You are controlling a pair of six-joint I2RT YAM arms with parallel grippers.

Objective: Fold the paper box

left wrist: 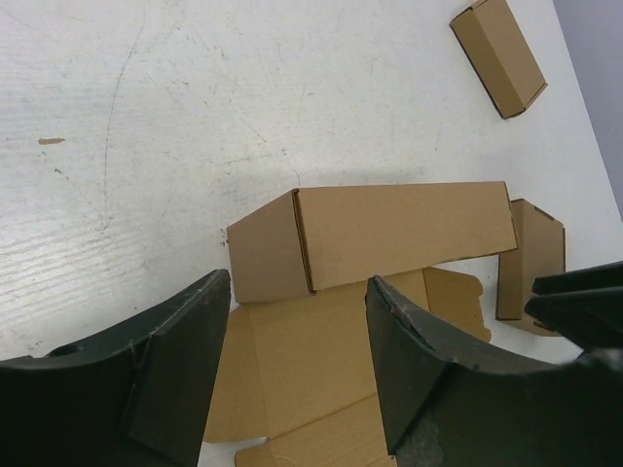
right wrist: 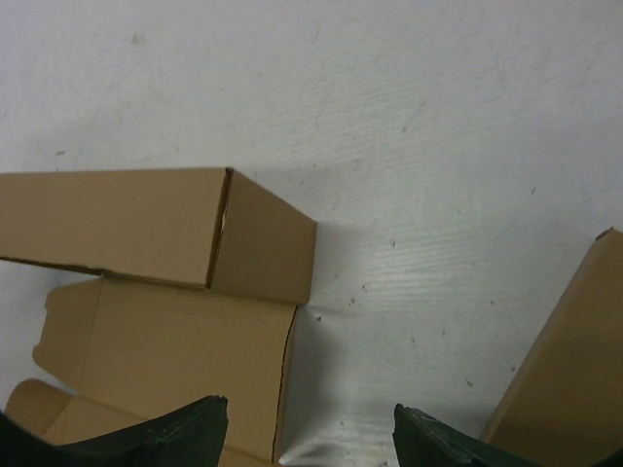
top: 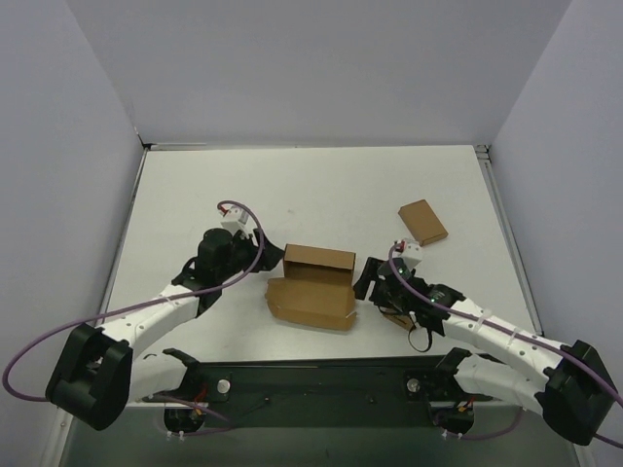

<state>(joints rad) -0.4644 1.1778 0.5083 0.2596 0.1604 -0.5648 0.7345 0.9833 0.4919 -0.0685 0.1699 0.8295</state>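
Note:
The paper box (top: 311, 289) lies at the table's middle, partly folded: a raised box-shaped section at the back and flat flaps in front. In the left wrist view the raised section (left wrist: 399, 233) stands beyond flat panels. In the right wrist view its right end (right wrist: 243, 238) shows above a flat panel. My left gripper (top: 263, 261) is open and empty at the box's left end; its jaws (left wrist: 298, 282) hang over the flat panels. My right gripper (top: 365, 282) is open and empty at the box's right end, over bare table (right wrist: 307, 409).
A small closed brown box (top: 422, 221) lies at the back right, also in the left wrist view (left wrist: 498, 53). A second small brown box (top: 394, 316) lies under my right arm, seen in the wrist views (left wrist: 531, 258) (right wrist: 574, 370). Grey walls enclose the white table (top: 321, 185).

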